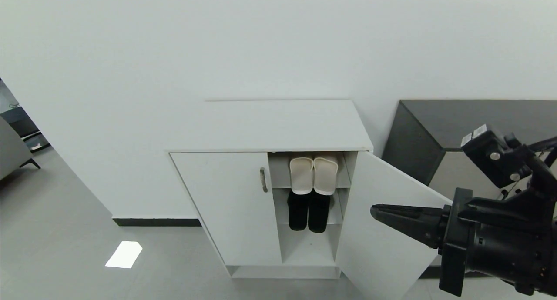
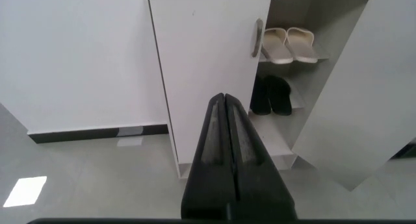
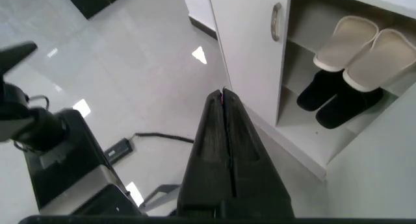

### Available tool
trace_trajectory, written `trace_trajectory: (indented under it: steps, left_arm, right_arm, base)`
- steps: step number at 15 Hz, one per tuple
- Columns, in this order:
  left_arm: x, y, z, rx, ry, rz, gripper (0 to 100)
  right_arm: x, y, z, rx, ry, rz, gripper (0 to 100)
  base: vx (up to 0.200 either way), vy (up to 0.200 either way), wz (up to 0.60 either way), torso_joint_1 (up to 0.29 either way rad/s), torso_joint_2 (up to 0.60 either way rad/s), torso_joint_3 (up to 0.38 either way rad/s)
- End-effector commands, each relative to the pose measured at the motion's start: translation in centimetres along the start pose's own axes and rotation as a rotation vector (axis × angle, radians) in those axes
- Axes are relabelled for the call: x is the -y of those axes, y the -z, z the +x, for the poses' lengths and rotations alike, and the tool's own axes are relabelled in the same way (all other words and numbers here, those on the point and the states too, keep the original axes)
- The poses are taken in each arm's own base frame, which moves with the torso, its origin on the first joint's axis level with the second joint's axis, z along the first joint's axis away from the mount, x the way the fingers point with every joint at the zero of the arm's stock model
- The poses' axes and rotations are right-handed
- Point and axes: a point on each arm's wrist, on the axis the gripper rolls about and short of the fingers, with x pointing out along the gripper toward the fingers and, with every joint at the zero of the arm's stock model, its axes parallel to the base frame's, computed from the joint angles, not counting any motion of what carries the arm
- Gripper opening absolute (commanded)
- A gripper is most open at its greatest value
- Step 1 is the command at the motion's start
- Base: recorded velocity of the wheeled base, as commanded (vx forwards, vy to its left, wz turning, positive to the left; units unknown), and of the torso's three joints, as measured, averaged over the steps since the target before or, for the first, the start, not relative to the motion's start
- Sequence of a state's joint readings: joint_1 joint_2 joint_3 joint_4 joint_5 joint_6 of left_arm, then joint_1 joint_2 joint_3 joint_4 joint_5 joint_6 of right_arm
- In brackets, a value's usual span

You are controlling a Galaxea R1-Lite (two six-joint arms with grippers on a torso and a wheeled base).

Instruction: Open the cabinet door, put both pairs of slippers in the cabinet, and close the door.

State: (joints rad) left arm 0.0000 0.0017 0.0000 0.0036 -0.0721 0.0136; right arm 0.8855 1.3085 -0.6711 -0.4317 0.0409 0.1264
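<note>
Right gripper [image 1: 377, 212]: black, fingers pressed together, empty; held level before the open right door [image 1: 383, 248], tips pointing toward the cabinet opening. Whether it touches the door cannot be told.
Left gripper [image 2: 224, 102]: fingers closed flat against each other, empty; facing the shut left door [image 1: 226, 204], well short of it.
Handle [image 1: 263, 179]: metal bar, upright, at the left door's inner edge.
Cabinet [image 1: 278, 126]: white, against the wall, right half open.
Cream slippers [image 1: 313, 174]: pair, side by side, upper shelf.
Black slippers [image 1: 309, 211]: pair, side by side, the shelf directly below.
Dark table [image 1: 435, 126]: just right of the cabinet.
</note>
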Motion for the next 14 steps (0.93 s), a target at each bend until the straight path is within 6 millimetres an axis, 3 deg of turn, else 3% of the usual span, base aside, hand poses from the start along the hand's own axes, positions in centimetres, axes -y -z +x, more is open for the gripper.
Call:
trace_trajectory:
  steps: [1,2,14]
  left_arm:
    - [0.00,-0.01,0.01,-0.001,0.000,0.000,0]
    - [0.00,-0.01,0.01,-0.001,0.000,0.000,0]
    - [0.00,-0.01,0.01,-0.001,0.000,0.000,0]
  right_arm:
    - [0.08,0.53,0.11,-0.019,0.004,-0.024,0]
    - [0.09,0.62,0.10,-0.023,0.002,-0.027,0]
    - [0.15,1.06,0.40,-0.043,0.002,-0.026,0]
  base:
    - [0.000,0.000,0.00,0.115,-0.22,-0.124]
    - [0.000,0.000,-0.60,0.061,-0.11,-0.061]
    - [0.000,0.000,0.00,0.003,0.00,-0.003]
